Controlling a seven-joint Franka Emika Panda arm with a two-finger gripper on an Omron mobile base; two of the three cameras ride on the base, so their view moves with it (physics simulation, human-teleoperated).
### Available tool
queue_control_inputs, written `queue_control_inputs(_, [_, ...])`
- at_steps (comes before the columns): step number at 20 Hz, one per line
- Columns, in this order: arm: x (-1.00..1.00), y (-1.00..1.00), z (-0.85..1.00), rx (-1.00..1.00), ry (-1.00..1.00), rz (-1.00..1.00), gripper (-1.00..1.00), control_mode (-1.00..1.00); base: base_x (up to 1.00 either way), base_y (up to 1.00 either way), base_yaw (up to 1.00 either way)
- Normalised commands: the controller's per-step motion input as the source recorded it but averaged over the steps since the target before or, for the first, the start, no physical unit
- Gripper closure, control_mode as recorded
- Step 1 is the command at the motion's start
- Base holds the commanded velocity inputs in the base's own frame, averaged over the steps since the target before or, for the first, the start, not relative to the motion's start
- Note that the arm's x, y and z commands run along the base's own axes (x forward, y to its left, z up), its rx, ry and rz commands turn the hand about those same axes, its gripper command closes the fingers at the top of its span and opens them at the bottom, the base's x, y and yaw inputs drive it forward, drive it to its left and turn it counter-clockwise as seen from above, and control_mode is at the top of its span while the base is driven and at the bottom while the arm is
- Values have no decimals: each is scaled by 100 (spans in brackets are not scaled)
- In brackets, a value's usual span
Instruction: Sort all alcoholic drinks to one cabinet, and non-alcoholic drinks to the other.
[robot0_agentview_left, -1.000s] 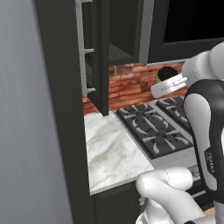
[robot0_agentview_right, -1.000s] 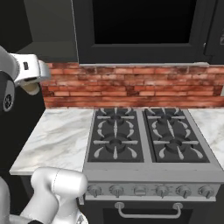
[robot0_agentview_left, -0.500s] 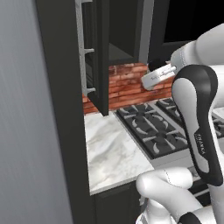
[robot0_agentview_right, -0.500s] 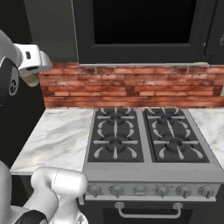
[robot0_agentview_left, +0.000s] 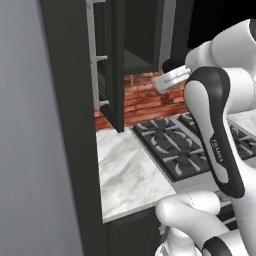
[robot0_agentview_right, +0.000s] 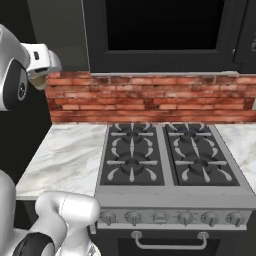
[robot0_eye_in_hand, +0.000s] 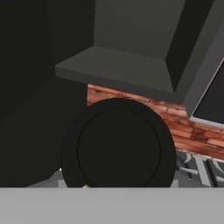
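My gripper (robot0_eye_in_hand: 118, 186) clamps small tan paper coffee cup with dark brown lid (robot0_eye_in_hand: 119, 148), raised before open dark wall cabinet (robot0_agentview_left: 132, 55); cup not yet shelved, remaining drinks' status unknown

A red-brown brick pattern is shown on the backsplash (robot0_agentview_right: 150, 97), grey-veined white marble on the counter (robot0_agentview_right: 67, 155), dark brown on the cup lid (robot0_eye_in_hand: 119, 146).

Layout: counter, stove and wall units

The stove (robot0_agentview_right: 165, 165) sat right of the counter (robot0_agentview_right: 65, 157), both before the brick wall (robot0_agentview_right: 150, 102). An open cabinet (robot0_agentview_left: 135, 45) hung above the counter; a coffee cup's lid (robot0_eye_in_hand: 118, 148) faced the hand camera.
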Motion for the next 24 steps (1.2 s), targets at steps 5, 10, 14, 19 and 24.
queue_control_inputs(5, [34,5,6,0,-2,0,100,-100,0,0,0])
queue_control_inputs(10, [34,11,7,0,0,0,100,-100,0,0,0])
queue_control_inputs(14, [33,12,6,0,0,0,100,-100,0,0,0])
queue_control_inputs(19, [31,9,8,0,-1,0,100,-100,0,0,0])
queue_control_inputs(24, [29,8,8,0,0,0,100,-100,0,0,0])
